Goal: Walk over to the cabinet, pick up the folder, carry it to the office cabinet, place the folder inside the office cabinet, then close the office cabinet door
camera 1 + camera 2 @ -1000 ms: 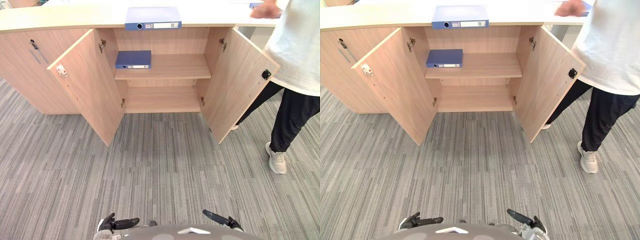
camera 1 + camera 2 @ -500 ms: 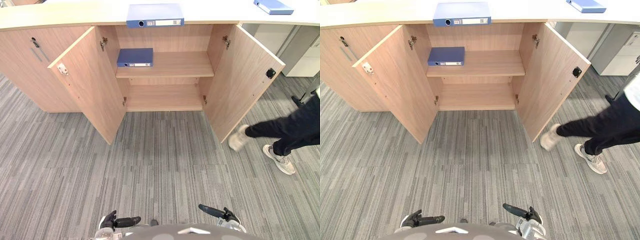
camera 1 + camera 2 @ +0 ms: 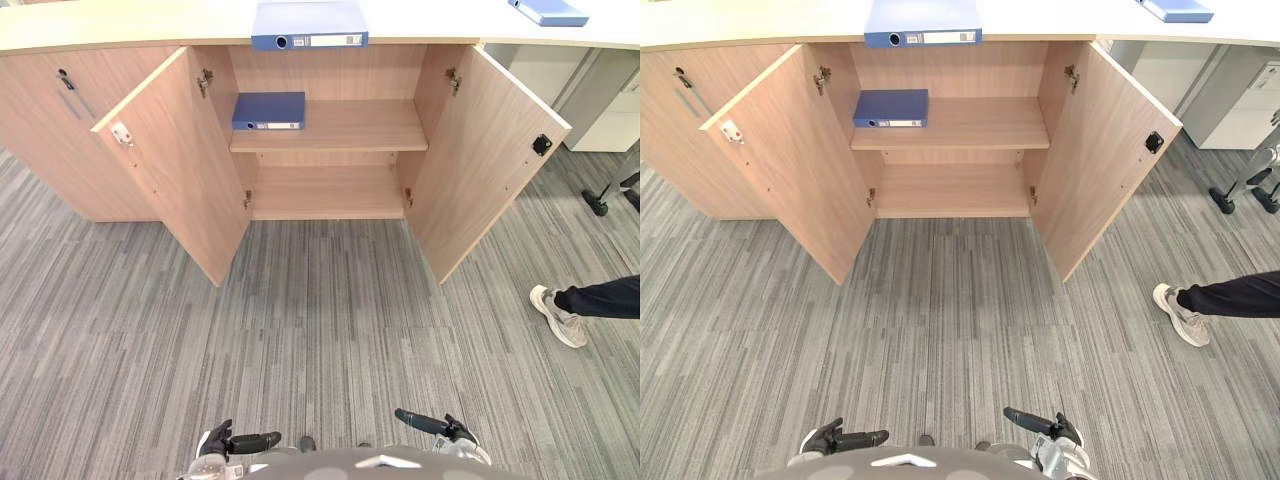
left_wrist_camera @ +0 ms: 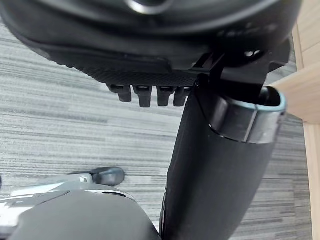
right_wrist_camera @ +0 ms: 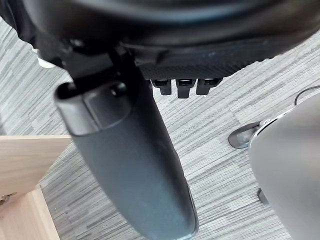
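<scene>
Left eye view: I'm standing back on the carpet (image 3: 320, 320), well apart from the office cabinet (image 3: 330, 75). Left door (image 3: 175, 165) and right door (image 3: 487, 150) are both open, swung out toward me. The top folder (image 3: 309, 25) is blue and lies flat at the front edge of the countertop (image 3: 120, 28), spine to me, straight above the opening. My guess is that's the pick. The shelf folder (image 3: 268, 110) sits at the left end of the upper shelf (image 3: 350, 128). A third folder (image 3: 547, 11) lies at the countertop's far right edge. Left hand (image 3: 240, 443) and right hand (image 3: 430, 425) are low in front of me, both empty.

Right eye view: same layout. A person's leg (image 3: 1235, 297) and shoe (image 3: 1180, 316) are on the carpet, right of the right door.
- Three look-alike blue folders, so a wrong pick is easy.
- Walking in between the doors, an arm could clip a door edge and swing it.
- The person could step into my path.
- A nudge instead of a grip could push the top folder back across the countertop.
- The shelf's left end is taken, so placing there would stack or jam.

Writing: white spine labels on the top and shelf folders, print too small to read. No brand legible.

Left wrist view: fingers (image 4: 142, 94) loose, thumb out, nothing held.

Right wrist view: fingers (image 5: 181, 86) the same, relaxed and holding nothing.
</scene>
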`<state>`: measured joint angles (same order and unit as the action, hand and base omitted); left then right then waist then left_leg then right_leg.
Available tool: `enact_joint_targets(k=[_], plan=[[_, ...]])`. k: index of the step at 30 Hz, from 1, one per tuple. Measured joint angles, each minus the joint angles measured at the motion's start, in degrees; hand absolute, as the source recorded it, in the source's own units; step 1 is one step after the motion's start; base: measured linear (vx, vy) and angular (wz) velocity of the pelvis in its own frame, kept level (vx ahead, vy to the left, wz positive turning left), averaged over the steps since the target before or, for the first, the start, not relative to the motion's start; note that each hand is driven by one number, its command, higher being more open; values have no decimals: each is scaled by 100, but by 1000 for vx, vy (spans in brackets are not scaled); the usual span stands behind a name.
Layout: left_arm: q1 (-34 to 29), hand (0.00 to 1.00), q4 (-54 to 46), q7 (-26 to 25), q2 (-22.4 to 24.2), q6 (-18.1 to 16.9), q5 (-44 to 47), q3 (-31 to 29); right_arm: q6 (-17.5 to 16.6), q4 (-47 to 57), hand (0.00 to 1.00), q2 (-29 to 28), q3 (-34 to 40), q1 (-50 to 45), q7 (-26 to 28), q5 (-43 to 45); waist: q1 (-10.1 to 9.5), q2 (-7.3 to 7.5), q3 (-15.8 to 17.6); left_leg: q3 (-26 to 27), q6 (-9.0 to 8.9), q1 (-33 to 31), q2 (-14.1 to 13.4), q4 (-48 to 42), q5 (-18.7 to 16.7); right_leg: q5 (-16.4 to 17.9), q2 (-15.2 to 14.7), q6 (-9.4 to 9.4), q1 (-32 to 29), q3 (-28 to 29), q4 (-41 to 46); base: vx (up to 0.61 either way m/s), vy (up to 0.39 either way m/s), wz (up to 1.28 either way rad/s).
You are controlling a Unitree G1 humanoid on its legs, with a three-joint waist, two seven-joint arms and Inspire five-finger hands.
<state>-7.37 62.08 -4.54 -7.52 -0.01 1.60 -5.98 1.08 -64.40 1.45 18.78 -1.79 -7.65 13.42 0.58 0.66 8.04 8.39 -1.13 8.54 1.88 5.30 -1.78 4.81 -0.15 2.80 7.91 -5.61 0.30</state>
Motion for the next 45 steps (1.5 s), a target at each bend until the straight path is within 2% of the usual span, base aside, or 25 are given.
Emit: enact_joint_targets(k=[6,10,12,13,15,17,19,21,22,24,25,26,27,28,29,30,31,32,36,38,40,41,42,44,45], plan=[[152,100,1,-3,-51,6,-1,1,12,-12,100,-2,-39,115,0,-11,-21,85,87,251,105,-317,-2,-91,-73,-41,5,-63,-372,214,19,-33,-4,-19],[228,100,-96,-1,-98,-26,6,-1,16,-2,100,-8,-150,230,-5,-129,-51,138,201,514,256,-651,-13,-704,-514,180,-63,0,-754,444,535,26,52,-34],[262,100,-100,-9,-92,-55,0,15,15,90,100,-1,-149,214,9,-201,-37,114,259,558,306,-656,60,-988,-745,681,-216,222,-1232,402,1822,56,99,-17],[274,100,-101,-10,-89,-60,1,22,14,124,100,6,-150,214,11,-201,-36,105,282,559,335,-632,77,-1034,-784,743,-257,257,-1391,361,2234,64,126,5],[333,100,-98,-17,-96,-65,2,25,-7,303,100,-22,-151,213,14,-197,-31,125,378,490,532,-445,149,-1111,-912,831,-469,151,-2057,129,3857,126,133,19],[377,100,-99,-49,-111,-58,9,-20,-45,363,100,-30,-211,220,41,-202,-48,157,466,426,603,-255,193,-1128,-1075,1090,-584,59,-2290,74,4319,190,75,19],[378,100,-98,-63,-92,-54,8,-19,-82,402,100,-29,-211,228,62,-195,-30,117,487,317,569,-95,111,-1085,-1171,1223,-557,81,-2443,-95,4147,222,3,20],[402,100,-95,-67,-47,-50,7,-19,-134,401,100,10,-218,299,91,-191,-11,11,524,252,480,59,-136,-932,-1234,1218,-299,30,-2742,-326,3624,273,-56,17],[432,100,-90,-57,-24,-48,4,-12,-142,421,100,28,-219,349,87,-194,40,-63,551,175,391,145,-300,-822,-1251,1098,-84,-4,-2886,-397,3162,268,-72,27],[426,100,-83,-21,-27,-49,3,-13,-153,472,100,24,-216,305,79,-195,84,-56,538,24,206,273,-387,-739,-1307,750,85,-164,-2929,-385,2532,436,-158,52],[424,100,-71,-12,-21,-52,-2,-72,-157,478,100,20,-178,225,74,-177,120,-8,514,-104,22,435,-387,-755,-1414,43,21,-409,-2832,-386,2252,636,-244,72],[482,100,-61,-20,150,-65,-3,-292,-152,507,100,62,-150,235,76,-202,100,-130,510,-114,-135,490,-515,-927,-1400,161,38,-558,-2721,-563,2445,556,-215,65],[494,100,-74,-14,234,-72,-3,-419,-165,513,100,64,-145,229,59,-206,94,-147,508,-88,-237,412,-515,-1169,-1342,242,7,-594,-2651,-585,2478,570,-217,49],[501,100,-178,-3,350,-78,4,-590,-163,524,100,56,-159,218,44,-203,90,-159,514,-35,-384,145,-540,-2055,-1253,381,-49,-611,-2349,-630,2362,543,-213,44],[508,100,-261,-13,470,-78,5,-765,-127,544,100,59,-219,217,43,-202,84,-222,527,-19,-404,-444,-763,-3712,-1107,444,-33,-643,-1917,-654,2096,627,-236,36],[505,100,-344,-10,550,-82,6,-884,-123,567,100,60,-256,213,36,-203,67,-261,534,87,-419,-866,-985,-4751,-1124,462,33,-671,-1635,-658,1948,581,-201,19],[535,100,-467,-13,643,-80,17,-954,-130,633,100,35,-269,213,32,-198,29,-302,531,283,-429,-1253,-1282,-5730,-1141,515,67,-756,-1274,-654,1817,514,-162,-5],[585,100,-562,-7,706,-83,-1,-1016,-137,668,100,7,-357,218,10,-194,-42,-237,566,469,-356,-1561,-1476,-6121,-1199,548,94,-799,-983,-580,1708,386,-99,-13],[621,100,-727,-4,774,-124,-1,-1012,-146,820,100,-155,-467,236,-3,-175,-153,-221,556,725,-288,-2251,-1644,-5766,-1409,770,85,-685,-396,-272,1333,326,-3,-49],[681,100,-754,-4,769,-122,0,-1000,-109,855,100,-237,-419,232,-14,-149,-221,-189,573,897,-246,-2496,-1501,-4597,-1412,825,-47,-589,-95,-116,1131,337,97,-50],[678,100,-790,-13,753,-121,1,-995,-109,854,100,-243,-402,163,-53,-148,-228,-118,528,969,-241,-2554,-1285,-3668,-1204,914,-220,-438,110,-51,1000,382,175,-29],[631,100,-777,-41,757,-120,4,-947,-110,849,100,-212,-398,84,-58,-148,-240,-137,430,958,-34,-2575,-1144,-2960,-571,1053,-297,-225,242,15,912,504,270,-37],[636,100,-762,-36,702,-105,5,-939,-101,823,100,-252,-399,48,-62,-148,-276,-46,334,986,128,-2547,-1046,-3037,-361,1168,-447,-99,312,105,878,447,247,-34],[650,100,-679,-31,602,-114,-18,-848,-81,824,100,-357,-385,-80,-52,-151,-276,144,138,1181,203,-2456,-869,-3037,-644,1173,-715,-60,169,183,1235,480,266,-27],[651,100,-653,-27,562,-106,-18,-845,-32,845,100,-375,-366,-91,-36,-158,-316,207,108,1327,272,-2233,-818,-3045,-787,1166,-821,-46,-88,287,1989,477,277,-36]])
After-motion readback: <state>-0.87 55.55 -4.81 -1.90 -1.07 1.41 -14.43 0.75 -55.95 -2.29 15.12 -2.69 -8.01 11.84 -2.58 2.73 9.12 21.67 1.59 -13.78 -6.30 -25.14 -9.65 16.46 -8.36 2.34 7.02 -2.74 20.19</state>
